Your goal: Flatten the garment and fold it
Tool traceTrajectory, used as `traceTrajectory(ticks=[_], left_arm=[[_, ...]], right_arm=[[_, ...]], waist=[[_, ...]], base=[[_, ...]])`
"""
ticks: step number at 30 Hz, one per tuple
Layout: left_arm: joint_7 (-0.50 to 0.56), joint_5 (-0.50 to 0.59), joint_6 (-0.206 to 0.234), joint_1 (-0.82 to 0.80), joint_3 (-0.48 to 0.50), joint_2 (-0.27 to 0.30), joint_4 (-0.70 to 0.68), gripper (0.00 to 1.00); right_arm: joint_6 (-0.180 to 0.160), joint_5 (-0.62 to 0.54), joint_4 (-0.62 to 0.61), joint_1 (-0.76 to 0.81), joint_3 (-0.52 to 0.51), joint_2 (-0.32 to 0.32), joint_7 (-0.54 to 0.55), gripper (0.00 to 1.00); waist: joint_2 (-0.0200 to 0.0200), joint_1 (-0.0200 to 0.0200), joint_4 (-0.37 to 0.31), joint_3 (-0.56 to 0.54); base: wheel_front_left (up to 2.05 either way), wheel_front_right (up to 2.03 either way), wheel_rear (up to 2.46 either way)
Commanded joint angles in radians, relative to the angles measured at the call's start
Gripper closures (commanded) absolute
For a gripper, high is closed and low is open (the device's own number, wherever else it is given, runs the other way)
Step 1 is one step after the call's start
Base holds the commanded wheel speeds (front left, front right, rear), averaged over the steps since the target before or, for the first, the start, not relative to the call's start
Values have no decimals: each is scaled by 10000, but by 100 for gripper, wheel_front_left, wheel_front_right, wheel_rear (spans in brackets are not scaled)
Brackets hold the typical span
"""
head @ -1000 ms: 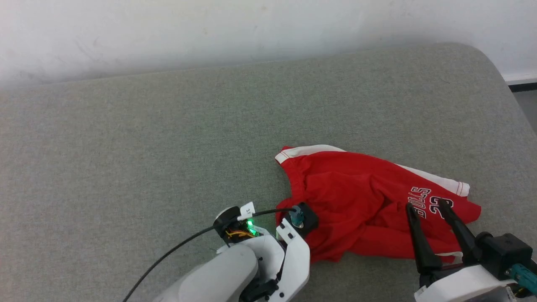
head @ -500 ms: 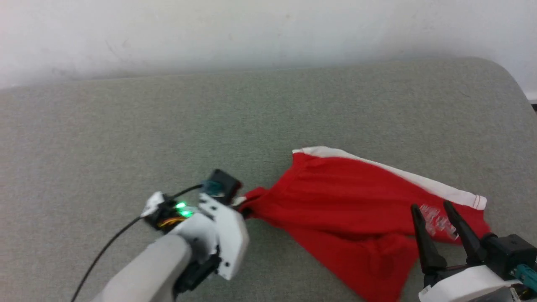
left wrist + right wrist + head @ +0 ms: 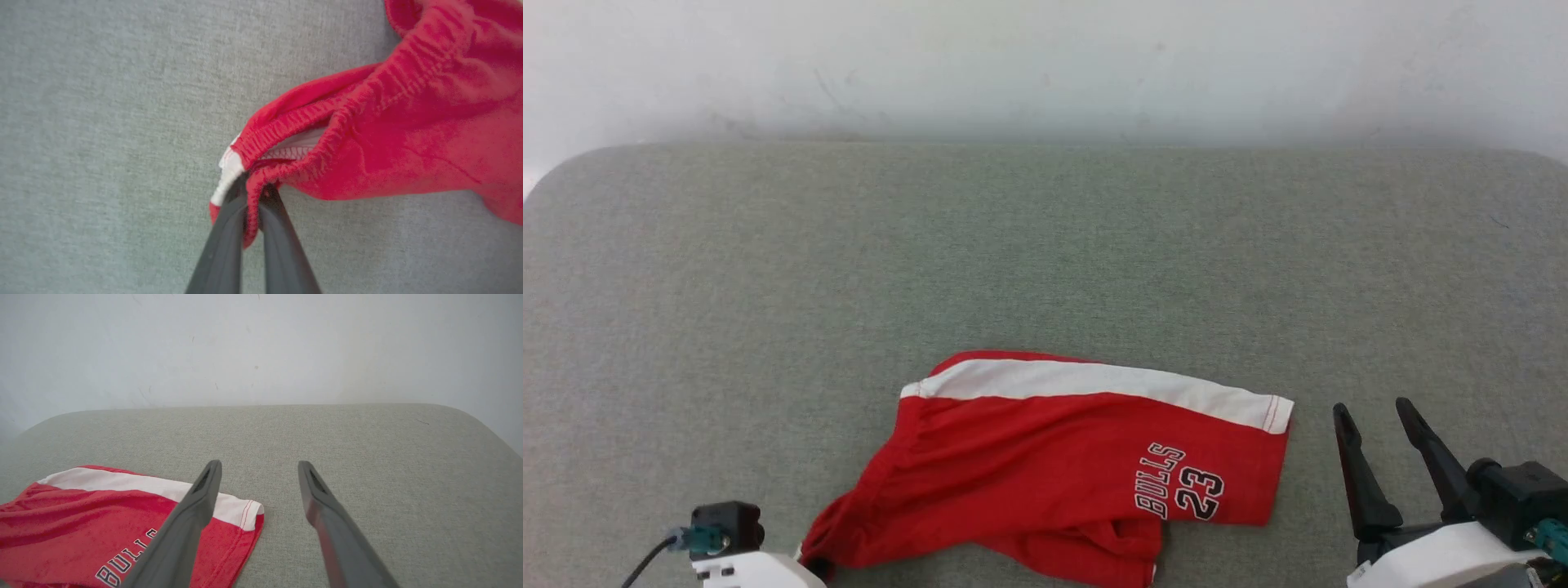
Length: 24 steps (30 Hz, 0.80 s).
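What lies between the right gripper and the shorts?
Only a bare strip of grey surface, per the head view; the open right gripper is clear of the shorts.

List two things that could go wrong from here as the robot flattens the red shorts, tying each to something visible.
1. The left end effector pinches only a thin bit of the waistband corner of the shorts; a harder pull might slip it free.
2. The right end effector is open and apart from the hem, so nothing anchors that side; pulling may drag the whole shorts, leaving the bunched fold at the near edge.
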Motion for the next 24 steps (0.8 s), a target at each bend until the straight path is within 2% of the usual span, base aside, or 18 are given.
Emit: traceTrajectory(ticks=[1,2,3,9,15,20,24], left_arm=[[-36,-81,28,41,35,-40,-56,81],[-71,-215,-32,143,39,-150,-113,30],[-135,-295,-93,185,34,-256,-170,0],[-1145,-431,-476,-100,351,-799,-580,0],[-1505,-361,-700,-646,767,-572,-1213,0],[-1277,313,-786,-2076,720,-153,-1146,0],[-498,443,-1310,-3584,224,-238,-408,0]], right_arm=[[-7,-36,-54,37,-2,24,22,0],[-7,-56,-75,40,2,24,49,0],[-7,-74,-94,41,11,24,79,0],[-7,-96,-198,138,42,24,259,0],[-7,-126,-373,259,-24,24,367,0],[-7,-137,-574,219,-13,24,474,0],[-7,-225,-648,-18,83,24,516,0]], waist=[[0,1,127,-60],[0,1,166,-81],[0,1,201,-103],[0,1,298,-389],[0,1,242,-584],[0,1,144,-449],[0,1,-38,-119]], base=[[0,0,0],[0,0,0],[0,0,0],[0,0,0],[0,0,0],[0,0,0],[0,0,0]])
